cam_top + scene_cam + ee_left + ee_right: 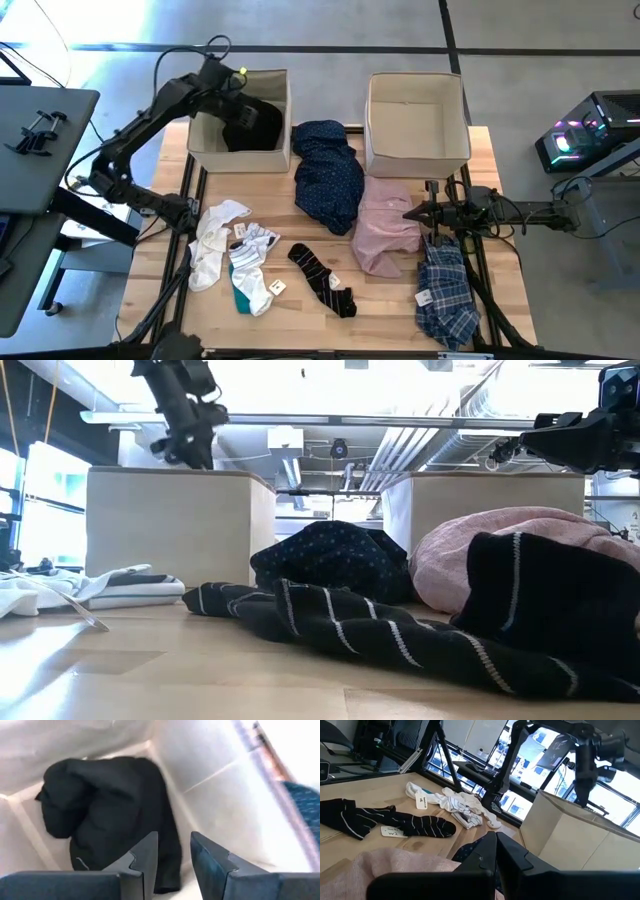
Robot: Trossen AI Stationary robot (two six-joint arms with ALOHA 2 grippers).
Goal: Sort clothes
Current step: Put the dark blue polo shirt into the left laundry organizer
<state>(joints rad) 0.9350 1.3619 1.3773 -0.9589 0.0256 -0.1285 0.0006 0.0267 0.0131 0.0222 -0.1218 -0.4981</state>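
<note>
The black garment (pixel 250 122) lies bunched on the floor of the left beige box (pixel 205 152); it also shows in the left wrist view (pixel 100 815). My left gripper (pixel 174 851) hangs open and empty above it, over the box (pixel 237 90). My right gripper (pixel 408 214) is shut and empty, held level above the pale pink shirt (pixel 385 232). The navy dotted shirt (pixel 326 172), the blue-white plaid shirt (pixel 446 292), the black striped socks (pixel 322 280) and the white and teal socks (pixel 236 256) lie on the table.
The right beige box (pixel 372 120) stands at the far side, beside the left one. The garments cover much of the table's middle. Paper tags (pixel 277 288) lie among the socks. Bare wood shows at the near left corner (pixel 150 300).
</note>
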